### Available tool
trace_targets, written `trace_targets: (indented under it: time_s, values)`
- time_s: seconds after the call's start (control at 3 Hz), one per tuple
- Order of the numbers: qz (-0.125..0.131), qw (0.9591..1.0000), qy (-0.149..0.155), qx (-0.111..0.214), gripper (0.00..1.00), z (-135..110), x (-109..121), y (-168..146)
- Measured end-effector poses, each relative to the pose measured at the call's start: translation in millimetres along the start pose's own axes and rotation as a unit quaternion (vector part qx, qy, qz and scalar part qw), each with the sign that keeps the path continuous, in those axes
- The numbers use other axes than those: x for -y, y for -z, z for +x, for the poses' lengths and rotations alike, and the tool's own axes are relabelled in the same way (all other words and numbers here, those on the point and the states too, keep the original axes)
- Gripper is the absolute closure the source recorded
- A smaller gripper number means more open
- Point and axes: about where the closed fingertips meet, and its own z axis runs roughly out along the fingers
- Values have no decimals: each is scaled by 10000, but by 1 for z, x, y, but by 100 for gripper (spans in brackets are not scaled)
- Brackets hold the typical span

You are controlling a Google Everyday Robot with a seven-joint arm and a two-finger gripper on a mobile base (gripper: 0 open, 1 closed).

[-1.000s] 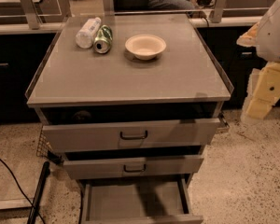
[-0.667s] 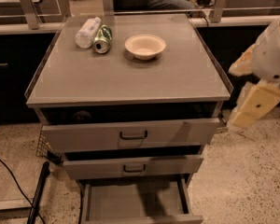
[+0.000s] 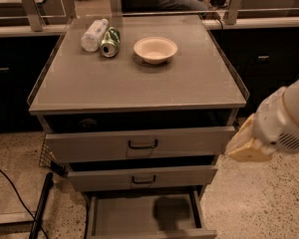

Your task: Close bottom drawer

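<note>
- Camera view is showing a bottle (image 3: 94, 34), a can (image 3: 110, 41) and a bowl (image 3: 155, 50) resting on the cabinet top (image 3: 139, 86), above and well left of the gripper.
- The bottom drawer (image 3: 134, 215) is standing pulled far out, below and left of the gripper, so none of the closing is looking done and the whole push is waiting.
- The top drawer (image 3: 89, 146) and middle drawer (image 3: 99, 179) are sitting slightly ajar.
- The gripper (image 3: 249, 146) is hanging just beside the top drawer's right end; I cannot tell whether it is open or closed.
- The arm (image 3: 284, 116) is sloping down-left from the right.
</note>
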Motion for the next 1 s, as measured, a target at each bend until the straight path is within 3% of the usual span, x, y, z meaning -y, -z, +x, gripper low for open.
trace_targets:
  time_s: [0.33, 0.67, 1.0]
  values:
    - [-190, 9991, -149, 358, 100, 14, -40, -70]
    - [-479, 9975, 0, 523, 100, 25, -77, -130]
    - [-478, 9975, 1, 522, 100, 25, -77, -130]
